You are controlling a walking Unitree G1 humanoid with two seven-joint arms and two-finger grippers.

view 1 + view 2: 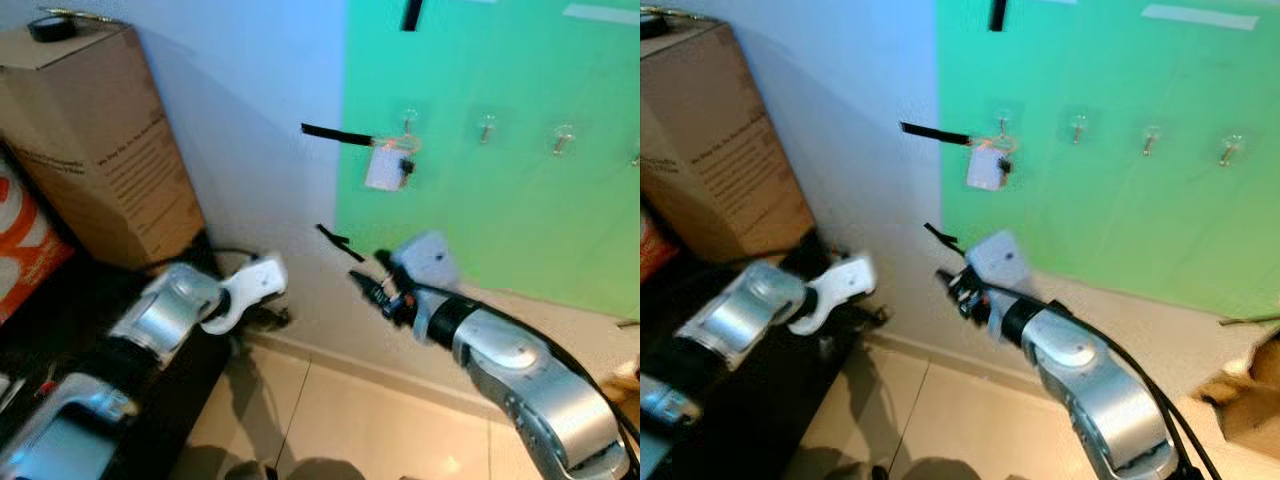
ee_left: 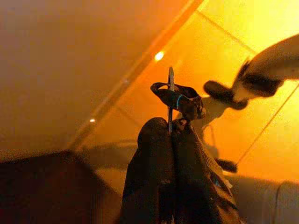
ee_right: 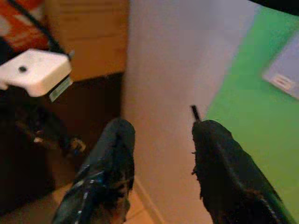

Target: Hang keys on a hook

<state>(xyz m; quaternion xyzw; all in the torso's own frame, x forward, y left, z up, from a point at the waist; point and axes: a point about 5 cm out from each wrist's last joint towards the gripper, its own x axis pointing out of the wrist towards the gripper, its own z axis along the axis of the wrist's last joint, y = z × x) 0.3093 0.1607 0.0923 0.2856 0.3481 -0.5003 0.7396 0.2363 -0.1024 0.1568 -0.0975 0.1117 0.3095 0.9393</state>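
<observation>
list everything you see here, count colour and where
keys: one set with a white tag, hanging on the leftmost hook
hooks: four, clear, in a row on the green board
black tape strips: a few, stuck along the green board's edges
cardboard box: one, brown, at left against the white wall
tape roll: one, black, on the box
floor: pale tiles
left pincer: shut on a small ring, low at left
right pincer: open, pointing at the wall below the keys
</observation>
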